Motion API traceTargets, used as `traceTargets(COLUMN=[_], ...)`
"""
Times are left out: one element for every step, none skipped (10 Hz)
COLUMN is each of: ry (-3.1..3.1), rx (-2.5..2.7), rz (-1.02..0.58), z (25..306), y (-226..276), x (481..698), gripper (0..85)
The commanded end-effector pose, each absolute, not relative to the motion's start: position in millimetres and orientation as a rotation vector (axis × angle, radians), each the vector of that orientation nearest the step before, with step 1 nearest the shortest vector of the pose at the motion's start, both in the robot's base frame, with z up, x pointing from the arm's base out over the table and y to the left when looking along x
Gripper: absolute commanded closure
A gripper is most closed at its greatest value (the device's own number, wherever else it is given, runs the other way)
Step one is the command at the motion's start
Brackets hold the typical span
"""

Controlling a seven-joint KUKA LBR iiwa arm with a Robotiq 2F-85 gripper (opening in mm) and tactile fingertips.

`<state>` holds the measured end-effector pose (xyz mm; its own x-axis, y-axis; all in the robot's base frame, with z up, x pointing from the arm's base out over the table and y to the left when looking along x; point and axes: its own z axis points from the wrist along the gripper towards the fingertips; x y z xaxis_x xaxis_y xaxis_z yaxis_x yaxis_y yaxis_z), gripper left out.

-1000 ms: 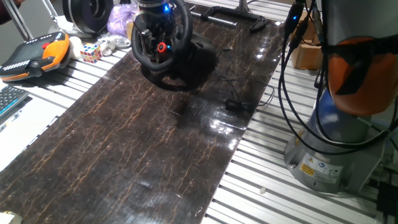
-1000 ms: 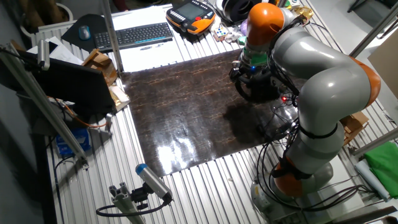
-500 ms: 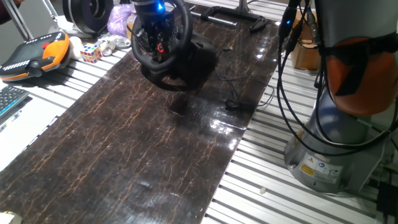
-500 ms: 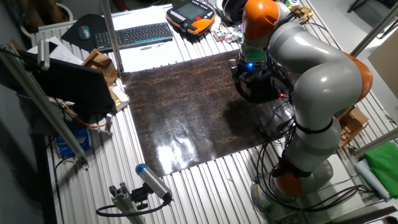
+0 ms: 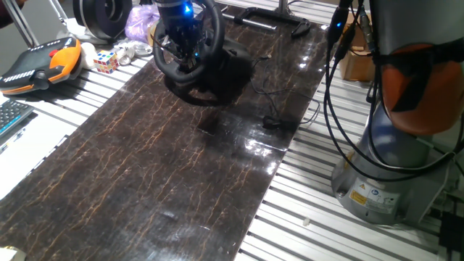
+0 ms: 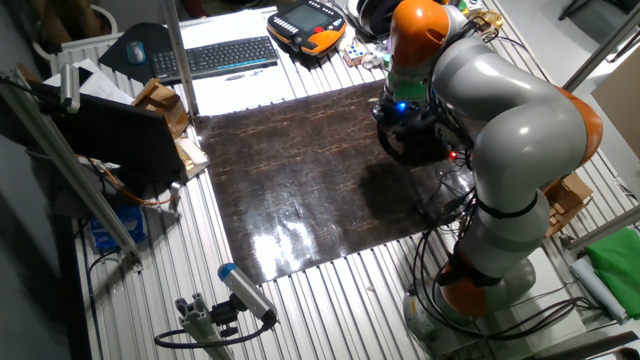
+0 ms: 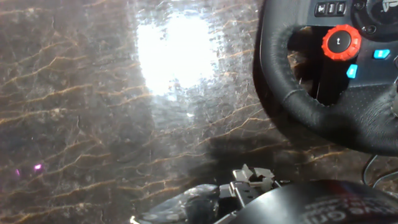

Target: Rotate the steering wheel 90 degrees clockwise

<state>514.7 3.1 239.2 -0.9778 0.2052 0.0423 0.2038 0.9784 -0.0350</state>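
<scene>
The steering wheel point(image 5: 215, 38) is black with a thick rim and stands tilted on its black base point(image 5: 233, 69) at the far end of the dark mat. It also shows in the other fixed view point(image 6: 408, 150). My gripper point(image 5: 181, 45) hangs in front of the wheel's hub, inside the rim, and its blue light is on. From the other side the gripper point(image 6: 398, 118) sits at the wheel's top. The hand view shows the wheel's rim point(image 7: 311, 109), the red knob point(image 7: 341, 42) and blue buttons point(image 7: 380, 54) at the upper right. The fingers are too dark to tell whether they are open or shut.
An orange and black pendant point(image 5: 40, 64), a colour cube point(image 5: 105, 61), a black spool-like ring point(image 5: 101, 18) and a purple bag point(image 5: 138, 22) lie left of the wheel. A cable point(image 5: 275, 122) crosses the mat. A keyboard point(image 6: 215, 55) is at the far side. The arm's base point(image 5: 391, 167) stands on the right.
My gripper has shifted slightly down at the wheel. The red knob that showed below the gripper in the fixed view is now hidden behind it.
</scene>
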Motion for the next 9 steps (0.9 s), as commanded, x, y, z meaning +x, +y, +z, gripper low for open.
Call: traceTargets(ry=[-3.079, -3.08, -3.074, -3.057, -3.036, -3.017, -3.006, -2.983, -2.956], rx=[-0.344, -0.379, -0.462, -0.558, -0.666, -0.778, -0.893, -1.031, -1.158], rz=[0.065, 0.091, 0.085, 0.092, 0.101, 0.147, 0.22, 0.288, 0.338], z=[238.9, 238.3, 237.5, 237.0, 236.8, 237.6, 237.9, 237.8, 238.3], y=[3.1, 2.6, 1.2, -3.0, -7.9, -10.3, -10.6, -10.5, -11.2], x=[515.0, 515.6, 516.0, 516.3, 516.0, 516.3, 516.5, 516.6, 516.1], gripper=[84.3, 84.3, 84.3, 84.3, 84.3, 84.3, 84.3, 84.3, 84.3])
